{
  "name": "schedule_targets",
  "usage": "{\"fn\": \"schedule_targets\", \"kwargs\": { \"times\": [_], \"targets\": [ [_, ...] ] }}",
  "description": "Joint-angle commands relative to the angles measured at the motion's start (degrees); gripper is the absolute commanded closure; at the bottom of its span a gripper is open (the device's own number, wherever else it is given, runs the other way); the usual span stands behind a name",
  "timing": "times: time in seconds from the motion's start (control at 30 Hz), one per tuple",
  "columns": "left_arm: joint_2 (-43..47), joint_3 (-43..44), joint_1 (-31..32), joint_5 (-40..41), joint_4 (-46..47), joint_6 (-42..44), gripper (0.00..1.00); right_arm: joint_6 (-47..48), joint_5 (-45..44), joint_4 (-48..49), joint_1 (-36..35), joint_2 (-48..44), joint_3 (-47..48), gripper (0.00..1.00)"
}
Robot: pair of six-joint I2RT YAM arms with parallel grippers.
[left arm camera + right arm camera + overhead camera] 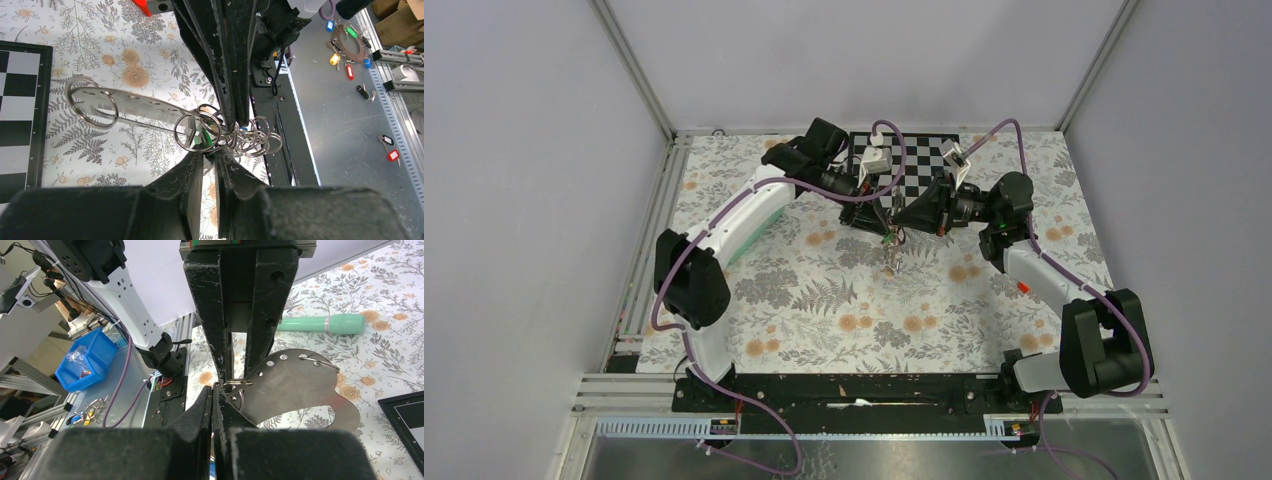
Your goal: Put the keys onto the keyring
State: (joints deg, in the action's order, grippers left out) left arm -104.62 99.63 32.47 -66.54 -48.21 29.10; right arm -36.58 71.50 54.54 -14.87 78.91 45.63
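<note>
Black right gripper [214, 390] was pressed together on the edge of a steel plate [300, 390]. The left gripper [212, 161] was seen nearly closed at a green key [202, 141]; a grip could not be told. Keyrings [245, 145] were bunched beside it, above the far-centre floral table [824, 300].

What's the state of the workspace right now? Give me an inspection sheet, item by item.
Surface: floral cloth, checkerboard at the back.
Job's things: perforated metal plate carrying split rings, a green key tag among them, held where the grippers meet.
Clutter: mint-green cylinder lying on the cloth.
Grippers: right gripper shut on the metal plate's ringed end; left gripper narrowly apart at the rings, grip unclear.
Cables: purple cables along both arms.
Surroundings: blue bin and spare tagged keys off the table.
</note>
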Motion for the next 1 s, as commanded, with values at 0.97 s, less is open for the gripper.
{"fn": "schedule_targets", "kwargs": {
  "times": [0.97],
  "targets": [
    [-2.4, 5.0, 1.8, -4.4, 1.8, -1.5, 0.88, 0.1, 0.1, 5.3, 0.1, -0.9, -1.0, 1.00]
  ]
}}
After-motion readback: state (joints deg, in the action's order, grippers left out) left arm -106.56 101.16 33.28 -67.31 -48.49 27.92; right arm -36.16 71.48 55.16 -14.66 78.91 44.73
